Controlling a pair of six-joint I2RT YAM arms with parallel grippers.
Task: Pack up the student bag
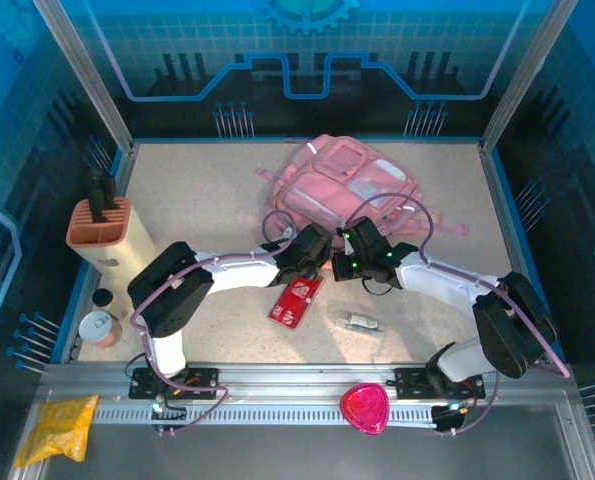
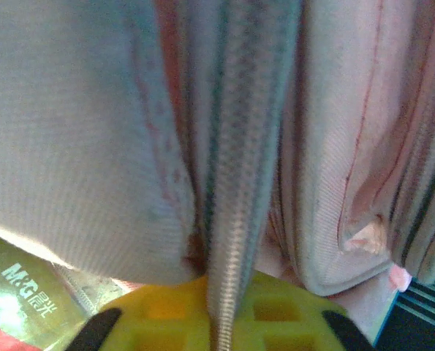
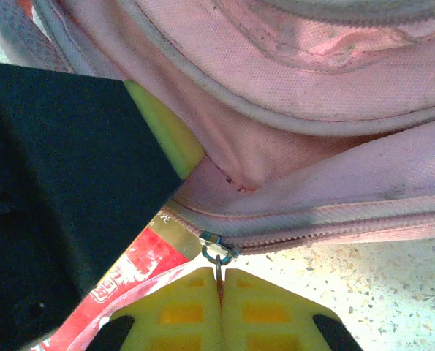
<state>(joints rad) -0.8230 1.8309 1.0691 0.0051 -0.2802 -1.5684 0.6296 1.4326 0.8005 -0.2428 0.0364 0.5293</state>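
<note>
The pink backpack (image 1: 342,185) lies flat toward the back middle of the speckled table (image 1: 207,190), its straps trailing to the right. Both arms reach in to its near edge, their heads almost touching. The left gripper (image 2: 221,325) has its yellow fingers pressed together on the backpack's zipper strip (image 2: 243,161), which runs down between them, with pink fabric bunched on both sides. The right gripper (image 3: 221,303) is also closed, pinching the small metal zipper pull (image 3: 217,252) at the end of the zipper along the bag's lower seam. In the right wrist view, the black body of the left gripper sits just to the left, against the fabric. A red packet (image 1: 295,298) lies on the table just in front of the bag, partly under the left gripper, and a small pale object (image 1: 362,322) lies near it to the right. An orange holder (image 1: 99,228) stands at the table's left edge, well apart from the bag.
</note>
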